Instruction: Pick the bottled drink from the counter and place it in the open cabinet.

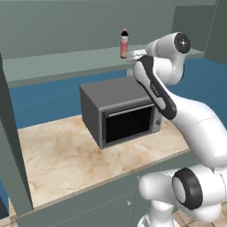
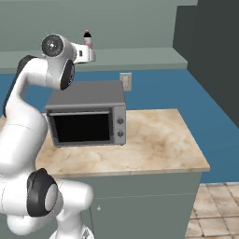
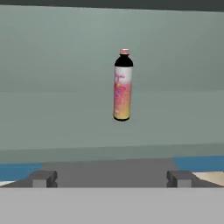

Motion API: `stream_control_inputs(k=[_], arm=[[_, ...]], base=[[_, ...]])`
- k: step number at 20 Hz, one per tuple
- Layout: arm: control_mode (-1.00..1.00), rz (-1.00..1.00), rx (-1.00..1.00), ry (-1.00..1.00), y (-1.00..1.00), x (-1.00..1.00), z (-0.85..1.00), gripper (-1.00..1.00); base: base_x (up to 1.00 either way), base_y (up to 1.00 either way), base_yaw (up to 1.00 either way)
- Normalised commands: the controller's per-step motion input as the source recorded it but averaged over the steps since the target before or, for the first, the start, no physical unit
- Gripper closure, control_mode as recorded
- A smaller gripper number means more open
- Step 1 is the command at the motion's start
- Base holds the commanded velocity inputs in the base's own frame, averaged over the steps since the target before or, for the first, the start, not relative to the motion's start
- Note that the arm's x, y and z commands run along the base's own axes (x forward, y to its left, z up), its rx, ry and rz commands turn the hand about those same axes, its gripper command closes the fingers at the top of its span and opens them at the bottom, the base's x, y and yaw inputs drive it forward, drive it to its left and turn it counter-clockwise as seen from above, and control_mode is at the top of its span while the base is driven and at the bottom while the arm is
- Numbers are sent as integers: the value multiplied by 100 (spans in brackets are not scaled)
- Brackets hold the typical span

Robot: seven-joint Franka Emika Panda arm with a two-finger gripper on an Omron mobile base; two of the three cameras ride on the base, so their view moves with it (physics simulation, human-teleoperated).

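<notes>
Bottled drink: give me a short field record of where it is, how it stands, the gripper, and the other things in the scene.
bottled drink: upright on the shelf of the open cabinet
gripper: open, holds nothing, apart from the drink, facing it
microwave: on the counter, door shut, below the cabinet shelf
wall outlet: on the blue wall behind the microwave
task state: drink already stands in the cabinet, released
</notes>
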Motion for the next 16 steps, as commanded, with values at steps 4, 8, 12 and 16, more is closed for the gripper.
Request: stream_control_inputs(k=[4,8,12,16], arm=[[-100,-4,0,16,0,-86,0,-100],[-100,-4,0,17,0,-91,0,-100],[-100,-3,0,18,-2,-83,-19,-100],[-100,-4,0,14,-10,-84,-50,-100]], base=[[0,0,0],[0,0,0],[0,0,0],[0,0,0]])
